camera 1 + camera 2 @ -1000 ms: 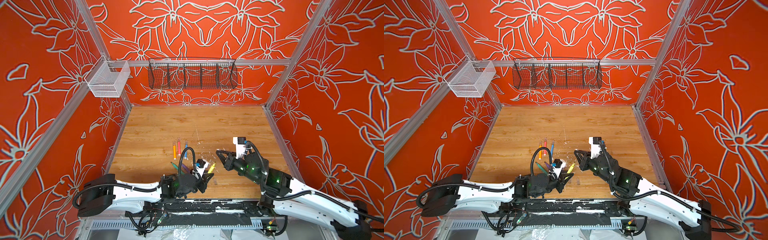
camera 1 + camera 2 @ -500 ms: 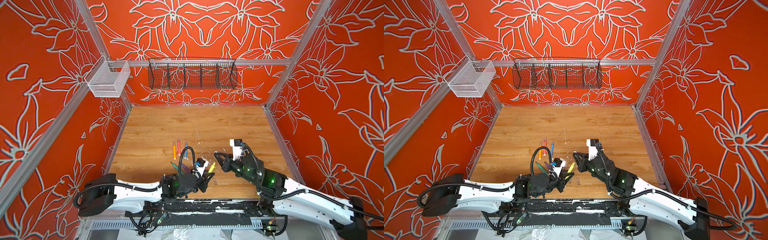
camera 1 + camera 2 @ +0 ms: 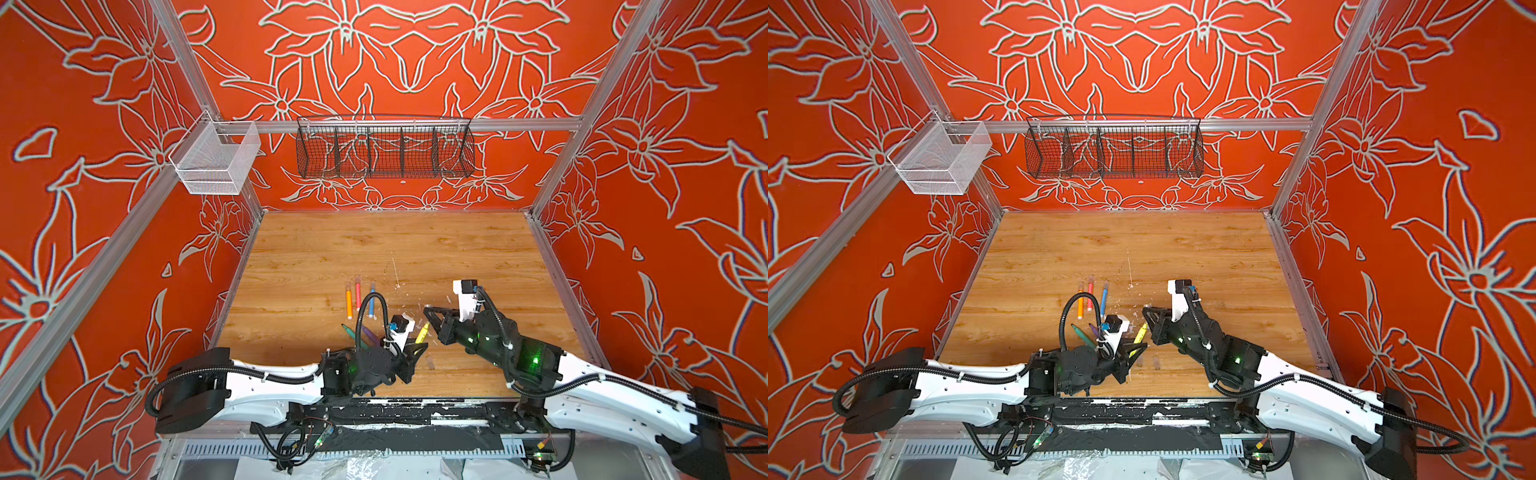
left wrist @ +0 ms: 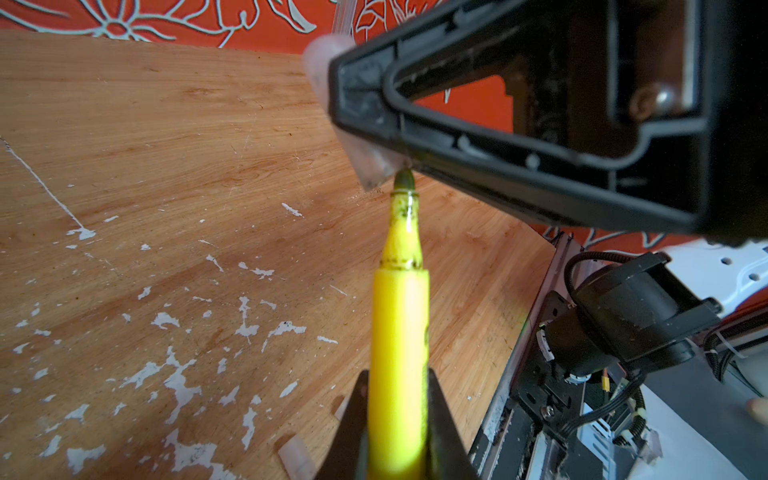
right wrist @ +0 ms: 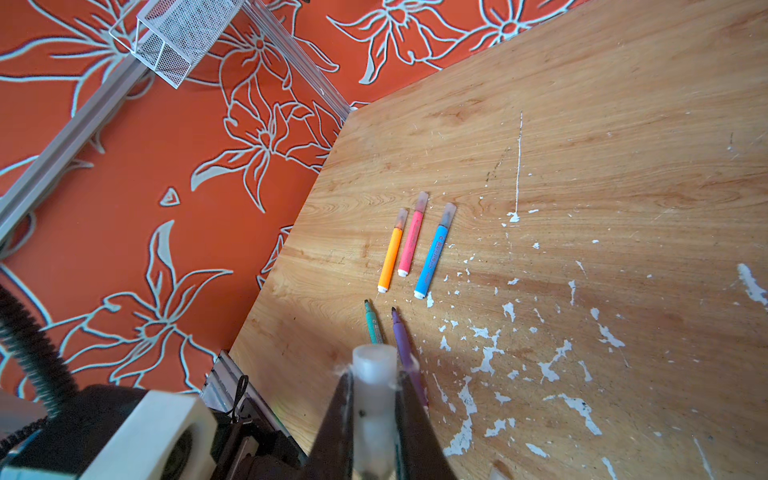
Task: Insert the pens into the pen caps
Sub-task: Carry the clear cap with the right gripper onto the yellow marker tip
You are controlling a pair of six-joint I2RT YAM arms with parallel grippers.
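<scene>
- Left gripper (image 4: 397,372): clamped tight on the barrel of the yellow pen (image 4: 400,316), bare dark tip pointing away from the wrist.
- Right gripper (image 5: 374,374): pinched almost fully closed on a translucent pen cap (image 5: 374,415), gripped lengthwise between both fingers.
- Seen from the left wrist: yellow tip right at the mouth edge of the held cap, close under one of the right fingers (image 4: 498,166); cannot tell whether inside the cap or only touching its rim.
- Raised above the table (image 3: 374,249) near its front edge in both top views, nose to nose, with the yellow pen slanting between.
- Lying close beside the left fingers: two loose caps (image 4: 296,457), flat on the wood.
- Just beyond the left arm, side by side on the table: green pen (image 5: 371,322) and purple pen (image 5: 400,332), both uncapped, tips pointing toward the farther row.
- Farther out, well apart from both grippers: orange pen (image 5: 390,257), pink-red pen (image 5: 410,241) and blue pen (image 5: 434,253), nearly parallel, each already fitted with a clear cap on its far end, white ends nearest the robot.
- Scattered across the near half of the wood: white flecks (image 5: 490,353).
- Hung on the back wall: black wire basket (image 3: 384,151); at the left corner post, white mesh bin (image 3: 216,160).
</scene>
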